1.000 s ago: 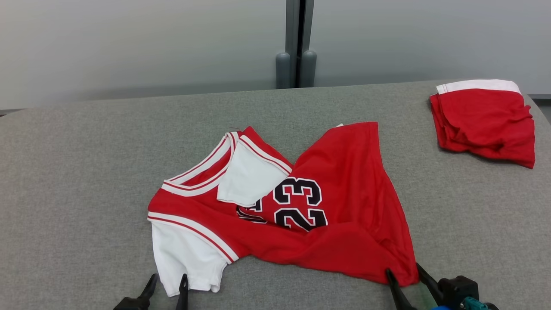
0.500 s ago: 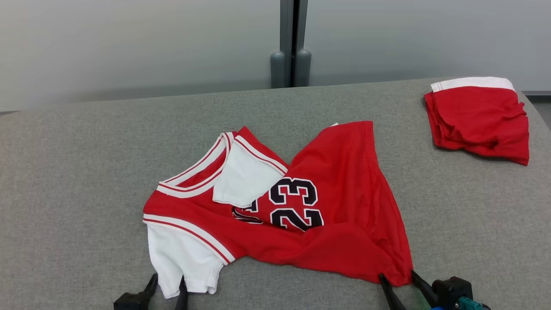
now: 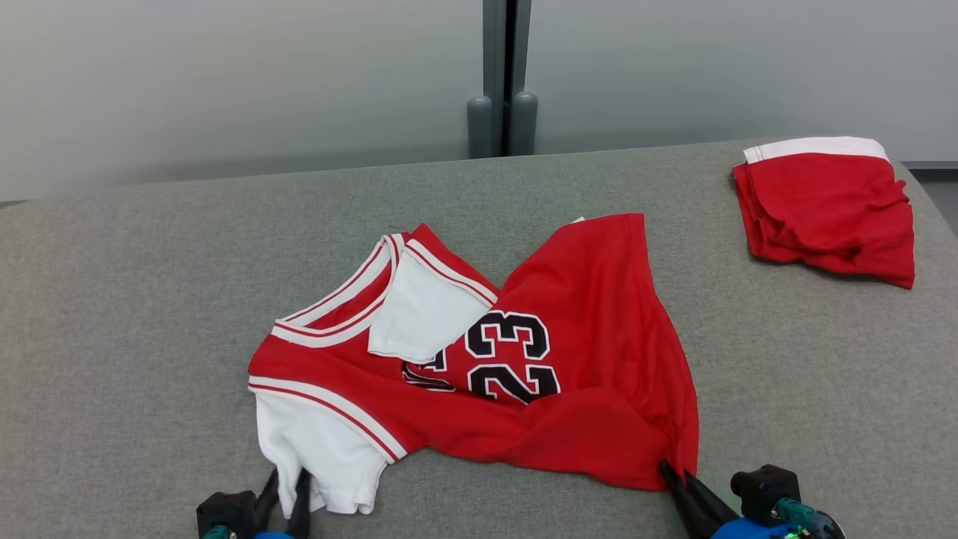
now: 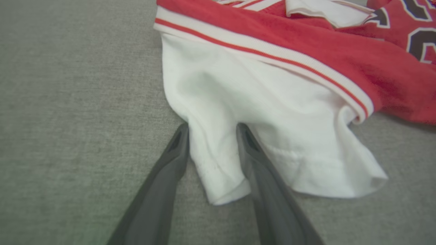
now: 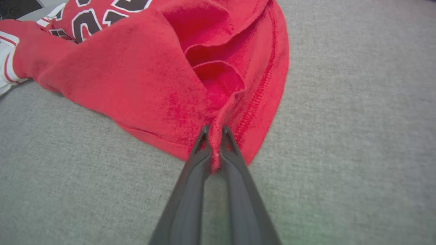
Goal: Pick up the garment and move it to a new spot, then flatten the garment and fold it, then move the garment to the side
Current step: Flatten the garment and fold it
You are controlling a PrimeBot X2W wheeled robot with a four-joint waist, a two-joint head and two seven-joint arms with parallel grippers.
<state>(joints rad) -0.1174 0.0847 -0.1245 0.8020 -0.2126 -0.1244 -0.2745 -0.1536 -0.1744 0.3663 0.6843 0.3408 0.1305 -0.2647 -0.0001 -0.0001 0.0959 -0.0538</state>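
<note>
Sprawling garment, head view: red and white fabric basketball jersey [image 3: 591, 322] with a black 23, crumpled at the middle of the grey fabric-covered table [image 3: 150, 299]; one white sleeve folded over the chest, the other trailing toward 7 o'clock, red hem corner drawn toward 5 o'clock.
Left gripper, head view: at 7 o'clock [image 3: 287, 475], dark fingers set either side of the trailing sleeve's end.
Right gripper, head view: at 5 o'clock [image 3: 676, 471], fingers close together at the red hem corner.
Other cloth, head view: folded red cloth with a white band [image 3: 823, 209] at 2 o'clock, well apart from the jersey.
Backdrop, head view: grey upright post [image 3: 501, 75] at 12 o'clock.
Sleeve, left wrist view: white sleeve [image 4: 259, 102] spread from 12 to 4 o'clock, flat on the table, red and white striped trim above it.
Left gripper, left wrist view: rising from 6 o'clock [image 4: 212, 129], fingers moderately apart, a bunched fold of sleeve filling the gap and touching both; firm hold or not, cannot tell.
Hem, right wrist view: red jersey body [image 5: 136, 75] from 9 to 1 o'clock, stitched hem running down to the fingertips.
Right gripper, right wrist view: narrow [image 5: 215, 131], fingertips pinching a thin ridge of the red hem, cloth puckered at the pinch.
</note>
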